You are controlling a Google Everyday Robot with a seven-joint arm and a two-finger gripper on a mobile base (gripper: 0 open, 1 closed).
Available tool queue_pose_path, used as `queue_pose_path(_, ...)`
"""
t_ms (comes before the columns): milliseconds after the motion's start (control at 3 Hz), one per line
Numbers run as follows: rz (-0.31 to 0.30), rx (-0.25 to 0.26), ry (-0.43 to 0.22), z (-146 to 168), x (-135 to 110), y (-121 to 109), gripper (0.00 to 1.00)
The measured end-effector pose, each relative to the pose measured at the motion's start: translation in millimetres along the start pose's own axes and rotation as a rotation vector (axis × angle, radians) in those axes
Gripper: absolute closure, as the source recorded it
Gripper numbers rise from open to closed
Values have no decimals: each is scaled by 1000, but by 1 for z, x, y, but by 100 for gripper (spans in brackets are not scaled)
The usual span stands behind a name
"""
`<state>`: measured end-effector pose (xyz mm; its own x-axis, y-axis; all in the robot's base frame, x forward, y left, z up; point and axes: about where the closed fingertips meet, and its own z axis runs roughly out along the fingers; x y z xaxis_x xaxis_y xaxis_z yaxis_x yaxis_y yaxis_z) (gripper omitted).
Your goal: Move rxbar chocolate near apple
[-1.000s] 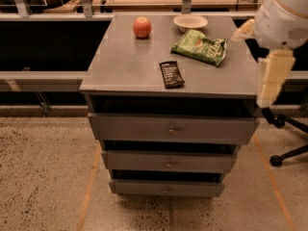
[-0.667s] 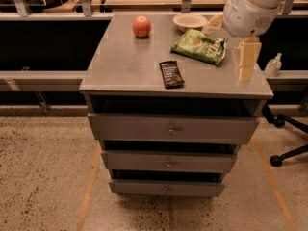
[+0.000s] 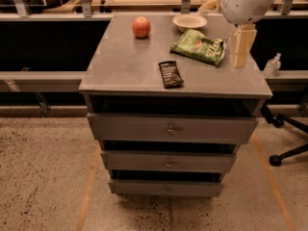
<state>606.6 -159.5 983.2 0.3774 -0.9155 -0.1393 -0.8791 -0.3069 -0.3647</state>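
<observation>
The rxbar chocolate is a dark flat bar lying near the front middle of the grey cabinet top. The apple is red-orange and stands at the back of the top, left of centre, well apart from the bar. My gripper hangs from the white arm at the upper right. It points down over the right side of the top, beside the green chip bag and to the right of and behind the bar. It holds nothing that I can see.
A shallow white bowl stands at the back, right of the apple. The cabinet has three drawers pulled slightly out. A small bottle stands on the ledge to the right. An office chair base is on the floor at right.
The arm has swung left, from beyond the cabinet's right edge to over its right side. The bar, apple, bag and bowl have not moved.
</observation>
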Motion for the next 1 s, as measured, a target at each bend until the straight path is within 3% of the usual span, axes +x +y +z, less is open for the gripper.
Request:
queue_pose_path(333, -102, -39, -8, 26, -3, -18, 0)
queue_pose_path(1000, -496, -100, -7, 84, -5, -48, 0)
